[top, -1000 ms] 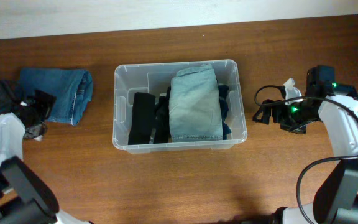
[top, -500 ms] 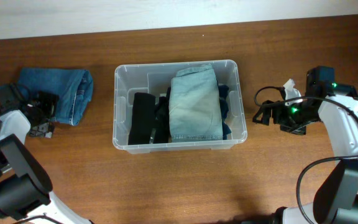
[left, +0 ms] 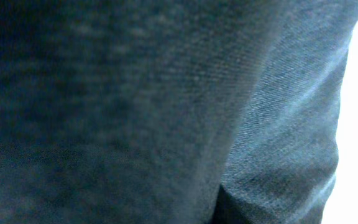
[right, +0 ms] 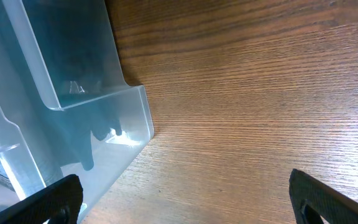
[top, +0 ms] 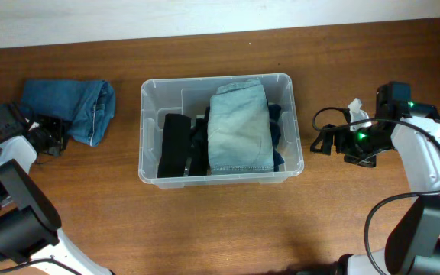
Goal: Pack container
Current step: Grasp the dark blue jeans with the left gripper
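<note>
A large clear plastic rectangular container with rounded corners and a thick rim [top: 147, 130] stands in the middle of the overhead frame on the brown wooden bench [top: 220, 229]. Its long sides run left to right. A paler rectangle shows through the base near its upper wall and may be a label, but no writing on it can be read. Inside, a folded pale-blue denim garment [top: 240, 130] fills the right-centre. A folded black garment [top: 176, 145] lies just beside it on the left, and a dark blue cloth [top: 276, 122] shows at its right edge. In the right wrist view one rounded corner of the container [right: 98, 118] fills the left of the frame, its walls tinted blue-grey.

A folded mid-blue pair of jeans [top: 71, 107] lies on the bench in the upper left, well apart from the container. The left gripper [top: 50, 141] sits at its lower left edge. The left wrist view shows only blurred blue denim weave [left: 135, 106], so I cannot tell whether this gripper is parted or closed.

The right gripper [top: 319, 141] is just beside the container's right wall, not touching it. Its black fingers [right: 61, 199] are spread wide at the bottom corners of the wrist view, with nothing between them. A green light [top: 361, 135] glows on the right arm.
</note>
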Robot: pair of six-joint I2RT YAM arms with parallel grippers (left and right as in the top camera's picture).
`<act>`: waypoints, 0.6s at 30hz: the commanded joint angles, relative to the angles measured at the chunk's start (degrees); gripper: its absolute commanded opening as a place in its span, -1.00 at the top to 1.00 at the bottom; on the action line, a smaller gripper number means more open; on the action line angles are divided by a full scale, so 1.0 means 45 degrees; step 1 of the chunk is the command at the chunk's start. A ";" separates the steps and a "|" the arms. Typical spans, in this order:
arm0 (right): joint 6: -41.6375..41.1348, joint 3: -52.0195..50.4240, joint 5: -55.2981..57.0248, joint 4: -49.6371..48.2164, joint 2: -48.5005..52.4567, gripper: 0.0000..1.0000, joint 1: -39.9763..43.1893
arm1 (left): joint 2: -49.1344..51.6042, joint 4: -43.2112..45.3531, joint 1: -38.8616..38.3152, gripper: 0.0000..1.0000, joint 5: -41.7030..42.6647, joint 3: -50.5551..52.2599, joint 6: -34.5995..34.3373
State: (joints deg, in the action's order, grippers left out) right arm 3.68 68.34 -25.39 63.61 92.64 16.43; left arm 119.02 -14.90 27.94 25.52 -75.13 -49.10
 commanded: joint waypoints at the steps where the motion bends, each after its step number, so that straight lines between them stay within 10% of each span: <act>1: 0.0087 -0.0034 0.0083 0.0019 -0.0073 -0.97 0.0019 | 0.0559 -0.0058 -0.0228 0.89 0.0845 0.0253 0.0714; 18: 0.0092 -0.0034 0.0087 0.0117 -0.0073 -0.97 0.0019 | -0.6460 -0.2526 -0.0534 0.99 0.3298 0.0253 0.6135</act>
State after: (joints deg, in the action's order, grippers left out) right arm 3.64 68.34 -25.39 64.07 92.64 16.43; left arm 101.08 -26.85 26.11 34.28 -72.95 -29.43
